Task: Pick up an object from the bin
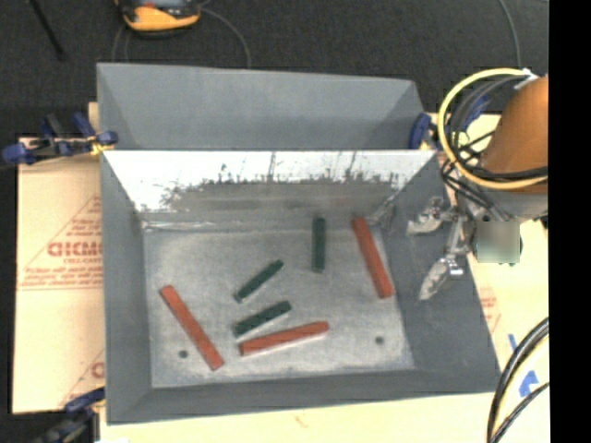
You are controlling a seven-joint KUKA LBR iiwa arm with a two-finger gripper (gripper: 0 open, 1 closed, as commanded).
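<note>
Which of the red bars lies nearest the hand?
The red bar along the floor's right edge, beside the hand; the other two red bars lie at bottom centre and lower left, farther off.

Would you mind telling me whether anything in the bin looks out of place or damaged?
Nothing is spilled or broken. Three red rectangular bars and three dark green rectangular bars lie flat, scattered, on the floor of the grey metal bin; only its back wall is scratched and scuffed.
</note>
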